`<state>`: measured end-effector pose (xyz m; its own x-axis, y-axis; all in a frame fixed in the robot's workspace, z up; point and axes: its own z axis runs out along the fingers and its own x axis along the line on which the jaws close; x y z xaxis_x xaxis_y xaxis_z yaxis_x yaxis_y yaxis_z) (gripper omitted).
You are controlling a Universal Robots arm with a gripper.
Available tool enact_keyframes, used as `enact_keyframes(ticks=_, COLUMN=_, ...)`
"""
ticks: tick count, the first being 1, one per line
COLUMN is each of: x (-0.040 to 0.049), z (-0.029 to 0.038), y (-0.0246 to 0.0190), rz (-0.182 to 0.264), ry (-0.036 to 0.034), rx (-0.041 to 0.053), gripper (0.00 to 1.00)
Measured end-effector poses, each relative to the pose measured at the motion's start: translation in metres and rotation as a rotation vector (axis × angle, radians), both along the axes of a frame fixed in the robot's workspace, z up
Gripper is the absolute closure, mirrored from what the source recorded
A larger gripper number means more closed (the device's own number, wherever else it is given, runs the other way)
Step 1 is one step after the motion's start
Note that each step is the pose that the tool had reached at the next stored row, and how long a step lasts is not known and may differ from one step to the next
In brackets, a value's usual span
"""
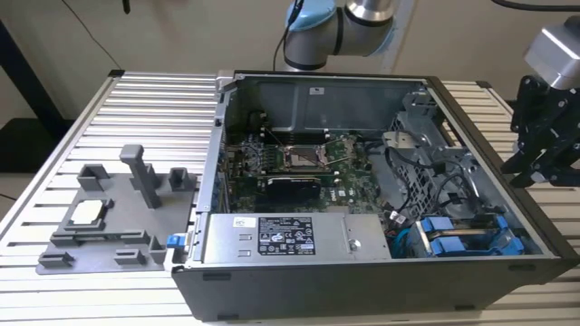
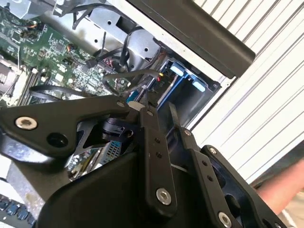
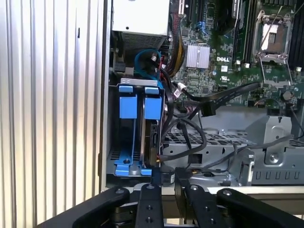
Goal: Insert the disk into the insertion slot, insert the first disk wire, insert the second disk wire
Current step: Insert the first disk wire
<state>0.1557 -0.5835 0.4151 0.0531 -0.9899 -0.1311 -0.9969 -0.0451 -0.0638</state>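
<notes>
Grey plastic makes up the fixture plate (image 1: 109, 217) lying at the exterior view's left on the ribbed aluminium table (image 1: 154, 102), with a small blue piece (image 1: 172, 241) at its right edge, just beside the open computer case (image 1: 363, 292). Inside the case, a silver power supply (image 1: 281, 238) with a white label sits along the near wall, and the green motherboard (image 1: 290, 163) lies beyond it towards the far side. The arm's pale blue joint (image 1: 335, 27) stands behind the far wall. Further right, black cables (image 1: 453, 183) loop down towards the drive bay (image 1: 504, 239) in the near right corner. Two blue-fronted carriers stand side by side in that bay. In the first wrist view the disk (image 3: 153, 137) is seated in its slot, its dark edge showing, with cables running to its end. The other carrier (image 3: 128, 107) sits between it and the near wall. At the far right the black gripper (image 1: 542, 175) hangs over the case's right wall, well above the bay; its jaws are slightly open.
</notes>
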Motion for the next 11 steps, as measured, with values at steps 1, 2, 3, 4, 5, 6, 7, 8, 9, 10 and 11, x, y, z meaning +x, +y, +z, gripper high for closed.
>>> enact_keyframes(ticks=1, x=0.0000, z=0.0000, y=0.0000, rz=0.000, ry=0.0000, rx=0.0004, gripper=0.73)
enact_keyframes(ticks=2, x=-0.0001, z=0.0000, y=0.0000, rz=0.000, ry=0.0000, rx=0.0004, gripper=0.73)
enact_keyframes(ticks=3, x=-0.0001, z=0.0000, y=0.0000, rz=0.000, ry=0.0000, rx=0.0003, gripper=0.73)
enact_keyframes(ticks=4, x=-0.0001, z=0.0000, y=0.0001, rz=0.001, ry=0.0000, rx=0.0003, gripper=0.73)
enact_keyframes(ticks=5, x=-0.0001, z=0.0000, y=0.0014, rz=0.001, ry=0.0000, rx=0.0000, gripper=0.73)
enact_keyframes(ticks=6, x=-0.0003, z=0.0002, y=0.0035, rz=0.000, ry=0.0000, rx=-0.0017, gripper=0.73)
enact_keyframes(ticks=7, x=-0.0010, z=0.0001, y=0.0054, rz=0.000, ry=0.0000, rx=-0.0017, gripper=0.73)
enact_keyframes(ticks=8, x=-0.0016, z=0.0000, y=0.0074, rz=0.000, ry=0.0000, rx=-0.0016, gripper=0.73)
enact_keyframes(ticks=9, x=-0.0026, z=0.0001, y=0.0094, rz=0.001, ry=0.0000, rx=-0.0017, gripper=0.73)
enact_keyframes(ticks=10, x=-0.0053, z=0.0000, y=0.0112, rz=0.000, ry=0.0001, rx=-0.0016, gripper=0.73)
enact_keyframes(ticks=11, x=-0.0087, z=0.0000, y=0.0127, rz=0.000, ry=0.0001, rx=-0.0015, gripper=0.73)
